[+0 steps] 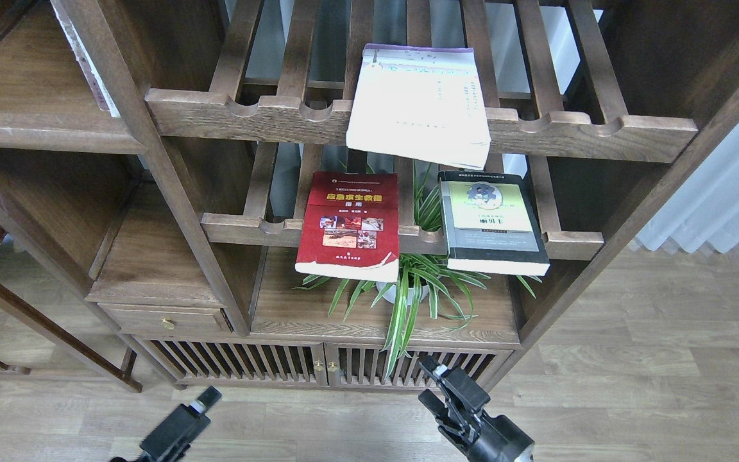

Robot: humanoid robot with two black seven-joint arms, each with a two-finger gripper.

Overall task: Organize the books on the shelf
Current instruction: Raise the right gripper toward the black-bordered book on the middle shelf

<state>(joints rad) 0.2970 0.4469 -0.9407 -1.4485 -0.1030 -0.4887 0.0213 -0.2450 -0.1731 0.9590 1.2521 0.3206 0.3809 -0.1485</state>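
Cream-white book (pixel 419 109): flat on the upper slatted rack (pixel 607 131), purple edge toward the back, front corner hanging over the scalloped rail.
Red book (pixel 350 224): flat on the lower slatted rack (pixel 241 228), left of centre, front edge jutting past the rail — photos and yellow title facing up.
Black book (pixel 492 221): same lower rack, right of the red one and apart from it, yellow-green panel up, also overhanging the rail.
Shelf (pixel 36 131): dark solid plank with rounded front edge at upper left; none of the three books on it.
Plant (pixel 408 295): long striped green leaves in a small white pot, on the cabinet top under the lower rack, leaves rising between the red and black books.
Left gripper (pixel 206 398): low over the wood floor (pixel 632 385), seen end-on and dark — fingers not separable, opening impossible to judge; holding nothing visible.
Right gripper (pixel 430 382): low in front of the slatted cabinet doors (pixel 318 362), two fingers parted with a clear gap, nothing between them.
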